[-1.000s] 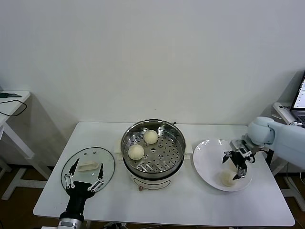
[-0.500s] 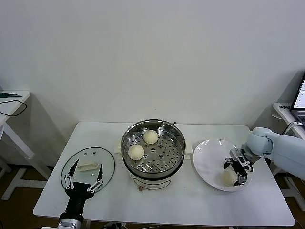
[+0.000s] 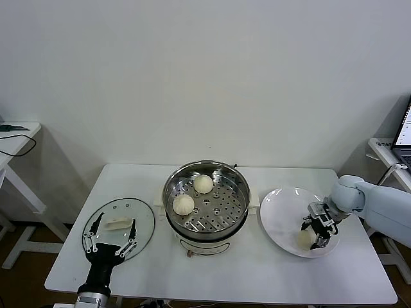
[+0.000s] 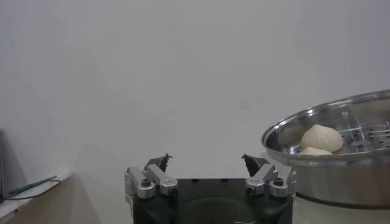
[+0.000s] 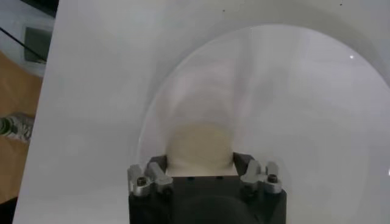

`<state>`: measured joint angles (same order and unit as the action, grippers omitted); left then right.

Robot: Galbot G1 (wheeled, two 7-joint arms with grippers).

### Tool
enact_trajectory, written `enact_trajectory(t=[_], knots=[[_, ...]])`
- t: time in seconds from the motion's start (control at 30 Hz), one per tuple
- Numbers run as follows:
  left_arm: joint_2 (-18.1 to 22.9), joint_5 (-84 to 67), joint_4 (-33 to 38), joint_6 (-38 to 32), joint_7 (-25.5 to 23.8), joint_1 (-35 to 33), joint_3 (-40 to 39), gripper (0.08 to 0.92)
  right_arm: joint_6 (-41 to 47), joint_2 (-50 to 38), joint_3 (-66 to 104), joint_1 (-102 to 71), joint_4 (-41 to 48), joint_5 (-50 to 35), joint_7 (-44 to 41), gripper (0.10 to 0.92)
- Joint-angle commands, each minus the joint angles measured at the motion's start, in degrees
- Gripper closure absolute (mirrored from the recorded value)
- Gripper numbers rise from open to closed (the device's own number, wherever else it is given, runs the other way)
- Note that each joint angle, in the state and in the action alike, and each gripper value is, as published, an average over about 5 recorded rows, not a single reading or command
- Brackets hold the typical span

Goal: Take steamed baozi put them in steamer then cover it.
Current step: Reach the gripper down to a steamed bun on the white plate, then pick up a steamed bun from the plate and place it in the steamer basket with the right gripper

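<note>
The right gripper [image 3: 314, 233] has its jaws closing around a baozi [image 3: 305, 239] on the white plate [image 3: 279, 215], beside the steamer [image 3: 207, 199] holding two more buns, while the left gripper [image 3: 110, 234] hangs spread wide over the cover [image 3: 119, 226].

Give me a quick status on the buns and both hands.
Right hand closing around the last bun on the plate. Left hand open, parked over the lid. Two buns in the steamer. Nothing in the way.
</note>
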<state>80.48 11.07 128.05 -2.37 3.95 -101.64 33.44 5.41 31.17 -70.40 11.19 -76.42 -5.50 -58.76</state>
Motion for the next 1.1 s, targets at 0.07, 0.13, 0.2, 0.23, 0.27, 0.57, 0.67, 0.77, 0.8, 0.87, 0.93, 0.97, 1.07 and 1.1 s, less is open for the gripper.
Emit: enact_trajectory(t=[0.07,0.13,0.2,0.23,0.27,0.57,0.67,0.77,0.8,0.87,0.93,0.97,1.07,1.1], knots=[[-0.2,0.0,0.4,0.1,0.0,-0.2,-0.1,0.177,-1.8,0.1,0.1,7.0,-2.0,0.4,-3.0,0.395],[-0.3,0.0,0.6,0.1,0.0,-0.2,-0.1,0.177,-4.1,0.7,0.9,10.6,-2.8,2.0,-4.1,0.397],[-0.4,-0.1,0.7,0.1,0.0,-0.1,-0.1,0.177,-7.8,2.1,0.9,15.2,-3.5,3.7,-4.9,0.397],[-0.4,-0.1,0.8,0.1,0.1,-0.1,-0.2,0.177,-10.2,3.2,0.1,18.2,-4.0,3.8,-5.1,0.397],[-0.4,-0.1,0.8,0.0,0.1,-0.1,-0.2,0.177,-12.6,4.4,-0.9,21.3,-4.5,3.7,-5.3,0.397],[-0.5,-0.1,0.8,0.0,0.2,0.4,-1.0,0.177,-29.2,18.8,-4.9,35.0,-7.9,0.7,-3.0,0.397],[-0.5,-0.1,0.9,0.0,0.1,0.3,-1.0,0.177,-32.0,23.5,-4.9,35.0,-8.6,0.6,-1.7,0.397],[-0.4,0.0,1.1,0.0,0.1,0.3,-0.7,0.177,-34.6,26.6,-5.0,34.0,-9.9,2.3,-1.0,0.397],[-0.4,0.0,1.1,0.0,0.1,0.2,-0.6,0.177,-35.6,27.3,-5.0,33.5,-10.4,3.6,-1.0,0.397],[-0.5,-0.1,1.4,0.0,0.1,0.2,-0.3,0.177,-37.7,28.5,-5.4,32.2,-11.3,6.2,-0.9,0.397],[-0.5,-0.1,1.5,0.0,0.1,0.2,0.0,0.177,-39.4,29.2,-5.7,30.9,-12.2,8.5,-0.9,0.394],[-0.5,-0.2,1.4,0.0,0.2,0.3,0.1,0.177,-39.8,29.5,-6.1,30.3,-12.7,9.1,-0.9,0.392],[-0.3,-0.2,1.2,-0.1,0.4,0.6,0.0,0.177,-40.2,30.0,-7.1,29.1,-14.1,10.3,-1.1,0.377],[-0.2,-0.2,1.1,-0.1,0.4,0.8,0.0,0.177,-40.4,30.2,-7.4,28.6,-14.5,10.7,-1.2,0.372]])
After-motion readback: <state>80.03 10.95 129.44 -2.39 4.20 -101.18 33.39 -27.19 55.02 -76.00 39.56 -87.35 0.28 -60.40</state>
